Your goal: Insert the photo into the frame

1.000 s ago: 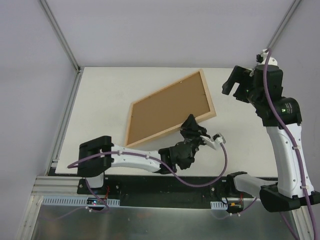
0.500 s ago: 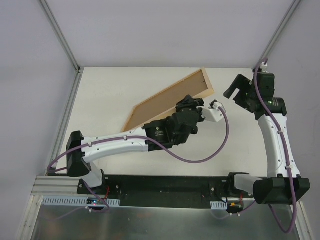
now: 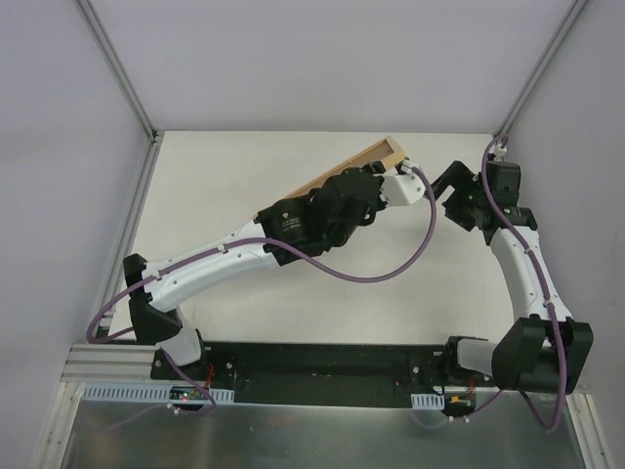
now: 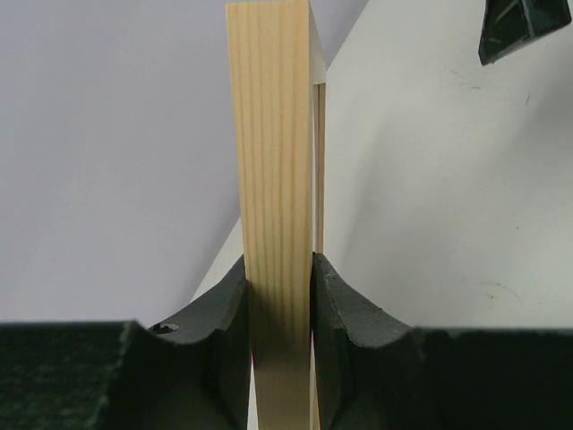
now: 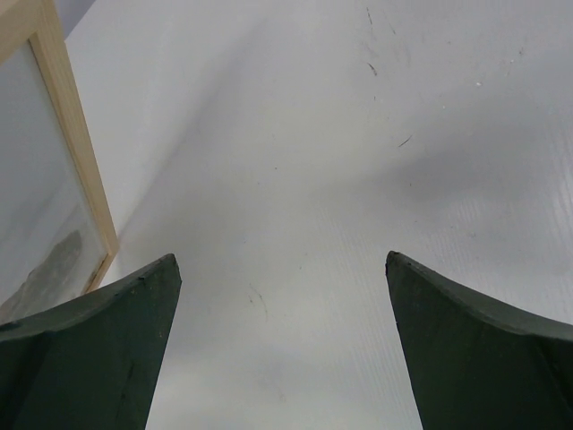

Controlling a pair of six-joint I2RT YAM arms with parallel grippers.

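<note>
My left gripper is shut on the frame, a rectangle of light wood strips. It holds the frame lifted and tipped steeply, so the top view sees it almost edge-on at the back of the table. In the left wrist view one wood strip stands upright, pinched between both jaws of the gripper. My right gripper hangs open just to the right of the frame, over bare table, with nothing between its fingers. The right wrist view shows a frame corner. Behind its pane is a pale print with a grey-green patch, apparently the photo.
The white table runs to metal rails at its left edge and meets grey walls at the back and right. A tip of the right gripper shows at the top right of the left wrist view.
The left arm has reached toward the back and tipped the frame from a slant in the air to almost on edge. The right arm has come down and leaned in beside the frame.
</note>
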